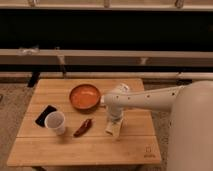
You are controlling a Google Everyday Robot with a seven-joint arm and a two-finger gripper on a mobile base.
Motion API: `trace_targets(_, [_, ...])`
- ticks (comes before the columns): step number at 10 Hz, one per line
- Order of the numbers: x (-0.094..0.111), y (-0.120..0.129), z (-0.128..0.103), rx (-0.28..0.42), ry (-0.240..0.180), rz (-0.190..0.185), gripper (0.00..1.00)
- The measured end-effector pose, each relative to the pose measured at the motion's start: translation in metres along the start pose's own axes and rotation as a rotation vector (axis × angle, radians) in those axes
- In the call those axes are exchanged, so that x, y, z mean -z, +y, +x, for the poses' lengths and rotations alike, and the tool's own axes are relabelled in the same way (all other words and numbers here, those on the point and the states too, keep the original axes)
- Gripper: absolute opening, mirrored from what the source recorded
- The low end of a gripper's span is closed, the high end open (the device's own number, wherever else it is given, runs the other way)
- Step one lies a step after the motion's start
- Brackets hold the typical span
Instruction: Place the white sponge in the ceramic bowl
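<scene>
The white sponge [113, 128] lies flat on the wooden table [75, 147], right of centre, partly covered by my gripper. My gripper [113, 119] hangs from the white arm that comes in from the right and sits right over the sponge's far end. The ceramic bowl [84, 96], orange-red and shallow, stands on the table to the upper left of the gripper, a short way from the sponge. Nothing lies in the bowl.
A white cup [55, 122] stands near the table's left front, with a black flat object [44, 115] behind it. A dark red pepper-like object [83, 127] lies between cup and sponge. The white packet is hidden. A dark bench runs behind the table.
</scene>
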Motion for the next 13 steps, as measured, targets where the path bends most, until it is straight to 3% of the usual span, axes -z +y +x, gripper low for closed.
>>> trace_targets(6, [0.000, 0.005, 0.005, -0.039, 0.081, -0.009, 0.20])
trace_targets(8, [0.012, 0.006, 0.002, -0.037, 0.104, 0.003, 0.02])
trace_targets(9, [0.021, 0.005, 0.000, -0.033, 0.110, 0.011, 0.00])
trace_targets(13, [0.090, -0.012, -0.022, 0.013, 0.144, 0.062, 0.00])
